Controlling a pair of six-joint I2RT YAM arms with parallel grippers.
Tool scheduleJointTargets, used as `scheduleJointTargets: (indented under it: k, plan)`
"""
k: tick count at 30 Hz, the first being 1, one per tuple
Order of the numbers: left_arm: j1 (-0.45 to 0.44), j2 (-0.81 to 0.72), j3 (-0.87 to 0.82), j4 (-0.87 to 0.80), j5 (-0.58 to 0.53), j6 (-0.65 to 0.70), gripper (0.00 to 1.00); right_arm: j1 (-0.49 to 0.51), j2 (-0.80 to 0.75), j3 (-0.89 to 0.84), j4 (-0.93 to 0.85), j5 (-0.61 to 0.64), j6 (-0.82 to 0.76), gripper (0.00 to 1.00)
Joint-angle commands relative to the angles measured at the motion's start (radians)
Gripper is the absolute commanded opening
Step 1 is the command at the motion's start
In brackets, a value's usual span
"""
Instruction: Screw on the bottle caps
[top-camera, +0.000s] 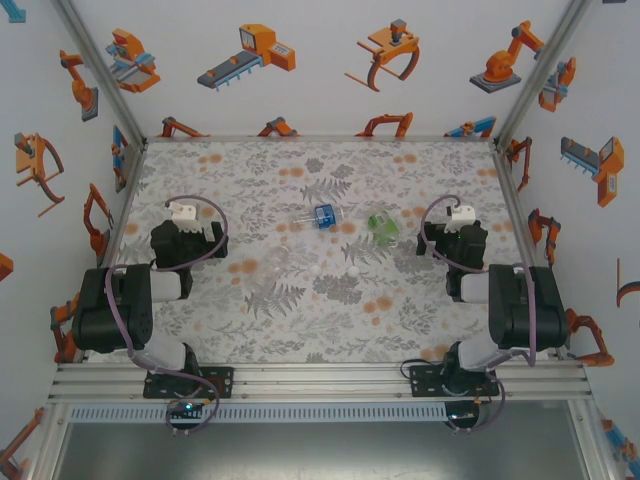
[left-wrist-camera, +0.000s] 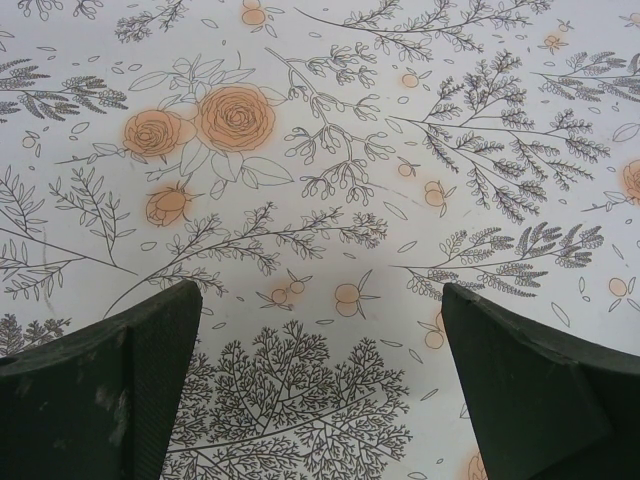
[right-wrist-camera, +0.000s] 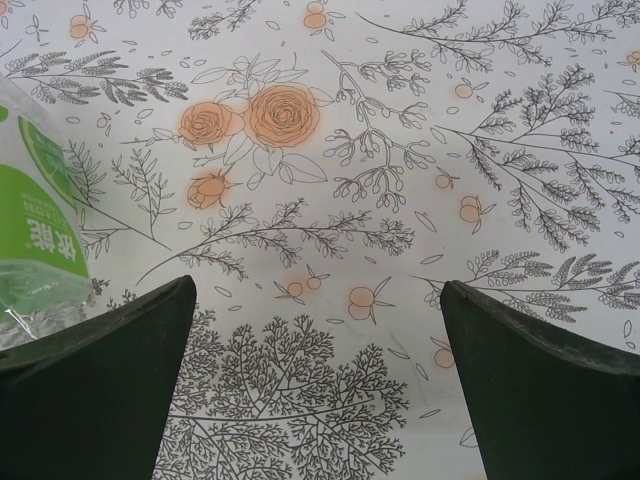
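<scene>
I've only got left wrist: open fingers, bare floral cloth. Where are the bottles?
Observer: On the top camera, the blue-label bottle lies on its side near mid-table, off to the right of the left gripper.
Operator: Green one?
Observer: The green bottle lies just right of the blue one, on the side of the right gripper, whose camera catches its label at the left edge.
Operator: Caps on?
Observer: Too small to tell at the necks, but two white dots that look like loose bottle caps sit on the tablecloth, nearer the arm bases than those bottles.
</scene>
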Motion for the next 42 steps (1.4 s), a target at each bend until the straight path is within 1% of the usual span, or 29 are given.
scheduleJointTargets:
  k: [1,3,6,10,19,22,24,27,28,31,36,39,42]
  plan:
    - [0.007,-0.007,-0.003,0.030,0.016,0.004,0.97,-0.006,0.008,0.016,0.010,0.089,0.038,0.99]
    - [0.007,-0.007,-0.003,0.030,0.018,0.003,0.97,-0.007,0.007,0.036,-0.030,0.132,0.053,0.99]
    - [0.008,-0.005,-0.002,0.030,0.008,-0.002,0.97,-0.008,0.007,0.037,-0.032,0.132,0.052,0.99]
    - [0.009,-0.003,0.010,0.013,-0.049,-0.022,0.97,-0.007,0.007,0.037,-0.032,0.132,0.052,0.99]
    - [0.008,-0.005,0.006,0.018,-0.046,-0.022,0.97,-0.007,0.004,0.035,-0.032,0.155,0.058,0.99]
    - [0.004,-0.022,0.010,0.002,-0.005,-0.001,0.97,-0.007,-0.013,0.032,-0.036,0.145,0.054,0.99]
    - [-0.009,-0.045,0.018,-0.044,-0.031,0.007,0.97,-0.006,-0.041,0.034,-0.060,0.146,0.052,0.99]
    - [-0.022,-0.067,0.009,-0.033,-0.063,0.010,0.97,-0.006,-0.086,0.038,-0.107,0.148,0.051,0.99]
    - [-0.026,-0.090,0.016,-0.066,-0.067,0.011,0.97,-0.005,-0.105,0.038,-0.126,0.145,0.053,0.99]
    - [-0.043,-0.188,0.075,-0.273,-0.111,0.016,0.97,-0.005,-0.175,0.043,-0.205,0.140,0.056,0.99]
    - [-0.101,-0.305,0.112,-0.427,-0.206,0.017,0.97,-0.004,-0.284,0.084,-0.392,0.115,0.054,0.96]
    - [-0.112,-0.368,0.167,-0.568,-0.233,-0.045,0.97,0.011,-0.351,0.113,-0.522,0.067,0.039,0.89]
    - [-0.112,-0.420,0.238,-0.721,-0.234,-0.118,0.97,0.030,-0.404,0.131,-0.621,0.011,0.029,0.89]
